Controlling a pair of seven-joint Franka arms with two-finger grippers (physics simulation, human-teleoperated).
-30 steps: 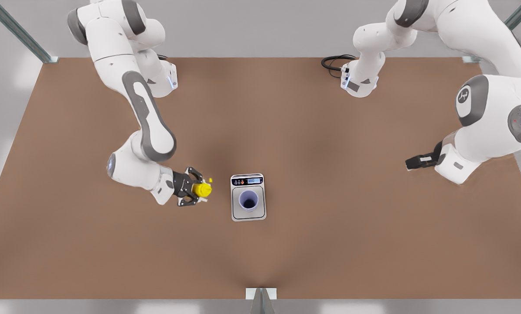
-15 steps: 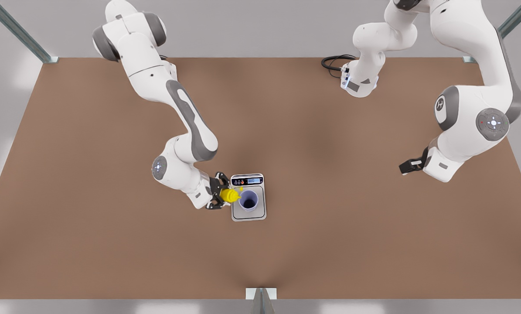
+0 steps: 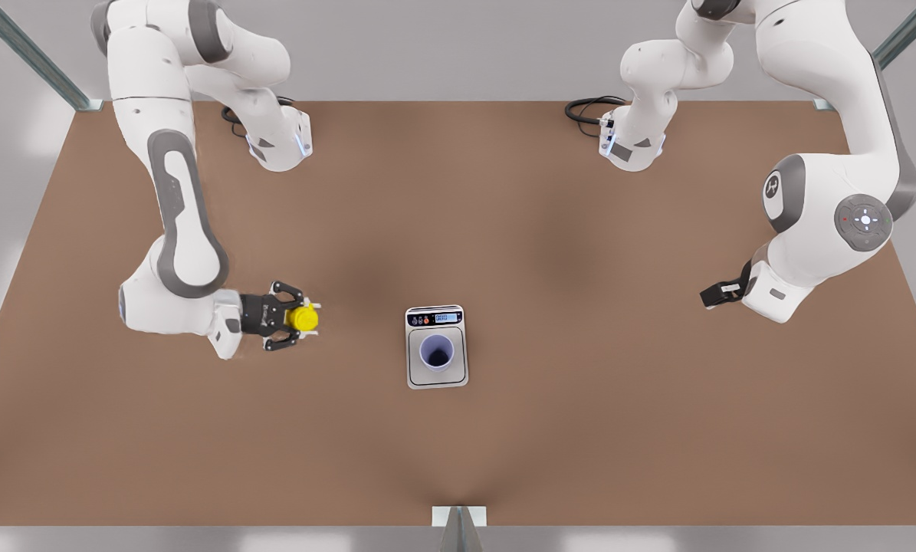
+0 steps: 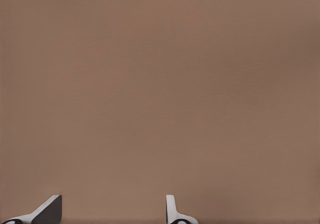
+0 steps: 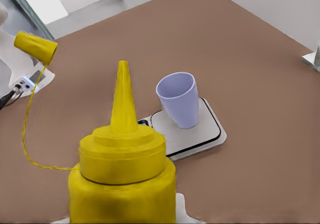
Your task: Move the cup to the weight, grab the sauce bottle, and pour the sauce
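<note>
Brown table (image 3: 580, 429), two white arms over it.

Right arm (image 3: 174, 222), on the front view's left, reached low over the table. Left arm (image 3: 825, 215) waited near the front view's right edge, well apart from everything.

Weight (image 3: 437, 348) lay flat near table centre, display strip toward the far side. Cup (image 3: 437, 352) stood upright on its steel plate, open mouth up.

Right gripper (image 3: 302, 319) was clamped on the sauce bottle (image 3: 302, 318), fingers closed against its sides. Bottle upright, nozzle up, well apart from the weight. In the right wrist view the bottle's cap (image 5: 36, 46) dangled off on a thin tether.

Left gripper (image 3: 714, 294) held nothing; fingers (image 4: 172, 210) parted, bare table between them.
</note>
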